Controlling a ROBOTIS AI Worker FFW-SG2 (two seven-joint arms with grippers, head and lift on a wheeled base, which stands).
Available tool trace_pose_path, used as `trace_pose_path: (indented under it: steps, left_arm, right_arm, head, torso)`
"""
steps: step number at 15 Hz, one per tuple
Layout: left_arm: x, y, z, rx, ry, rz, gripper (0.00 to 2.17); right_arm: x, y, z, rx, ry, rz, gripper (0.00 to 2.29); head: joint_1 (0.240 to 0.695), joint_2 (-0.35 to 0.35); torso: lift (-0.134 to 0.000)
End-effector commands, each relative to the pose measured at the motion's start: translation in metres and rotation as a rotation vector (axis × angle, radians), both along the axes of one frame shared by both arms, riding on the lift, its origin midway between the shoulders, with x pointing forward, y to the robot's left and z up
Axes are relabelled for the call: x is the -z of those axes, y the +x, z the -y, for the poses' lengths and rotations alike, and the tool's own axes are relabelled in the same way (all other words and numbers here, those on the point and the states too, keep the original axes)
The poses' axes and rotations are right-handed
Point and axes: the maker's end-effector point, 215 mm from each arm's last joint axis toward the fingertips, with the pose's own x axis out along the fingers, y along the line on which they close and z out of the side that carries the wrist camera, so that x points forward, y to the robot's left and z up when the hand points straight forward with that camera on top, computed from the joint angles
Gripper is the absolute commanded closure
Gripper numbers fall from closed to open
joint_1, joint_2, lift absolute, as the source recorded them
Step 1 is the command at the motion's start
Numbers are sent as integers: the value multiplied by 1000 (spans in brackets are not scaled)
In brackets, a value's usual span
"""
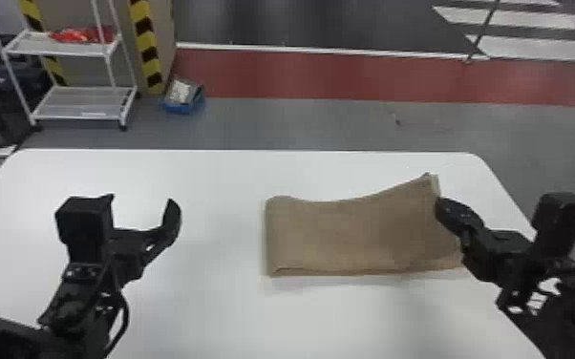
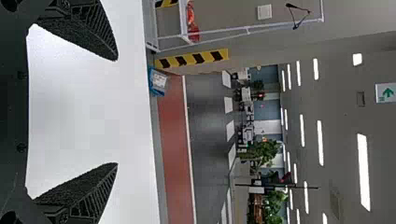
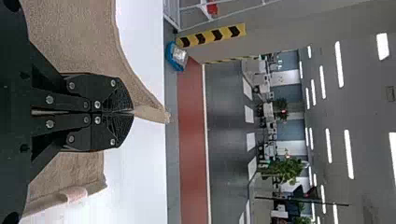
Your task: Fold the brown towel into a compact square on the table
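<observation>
Head view: brown towel (image 1: 344, 234) sits near the tabletop's (image 1: 205, 310) right edge, already a longish strip with a straight left end. Left wrist view: left gripper (image 2: 116, 112) has its 2 ridged fingers spread, nothing between, probably just on standby. Right wrist view: right gripper (image 3: 132, 113) pinches the fuzzy cloth into a peak, I'd guess to bring that end over.

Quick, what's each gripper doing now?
Left gripper: open, nothing between its fingers.
Right gripper: closed on the brown towel.
</observation>
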Motion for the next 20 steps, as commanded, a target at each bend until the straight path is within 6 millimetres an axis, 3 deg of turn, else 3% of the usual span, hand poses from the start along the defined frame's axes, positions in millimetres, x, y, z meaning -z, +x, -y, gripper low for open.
trace_pose_path:
  steps: [1, 3, 4, 7, 10, 12, 14, 17, 18, 20]
  left_arm:
    - [-3, 2, 8, 13, -4, 5, 80]
    - [-2, 1, 10, 16, -2, 3, 80]
    - [2, 0, 10, 15, -1, -4, 80]
    - [6, -1, 6, 12, 6, -10, 80]
    - [6, -1, 2, 5, 9, -16, 80]
    - [4, -1, 0, 3, 11, -14, 80]
    - [9, -1, 0, 0, 12, -22, 80]
    - [10, 0, 2, 4, 11, -23, 80]
    - [7, 2, 3, 5, 14, -18, 80]
    - [6, 5, -1, -2, 17, -15, 80]
  right_arm:
    - [40, -4, 13, 25, -19, -63, 1447]
    - [55, 2, 12, 15, -27, -72, 1447]
    - [51, 4, 10, 8, -27, -54, 1447]
    - [22, 8, 9, -5, -22, 20, 1447]
    - [-3, 6, 38, 35, -16, 51, 1447]
    - [8, 0, 66, 80, -7, 20, 1447]
    - [36, 2, 66, 66, -4, -31, 1447]
    - [45, 8, 66, 64, -5, -41, 1447]
    - [39, 10, 66, 61, 0, -28, 1447]
    - [8, 9, 70, 62, 12, 20, 1447]
  head:
    - [695, -117]
    - [695, -133]
    - [695, -142]
    - [695, -141]
    - [695, -141]
    - [695, -155]
    - [695, -176]
    - [695, -190]
    - [695, -191]
    - [695, -191]
  torso:
    - [-125]
    - [-125]
    - [-125]
    - [-125]
    - [-125]
    - [-125]
    - [-125]
    - [-125]
    - [-125]
    - [-125]
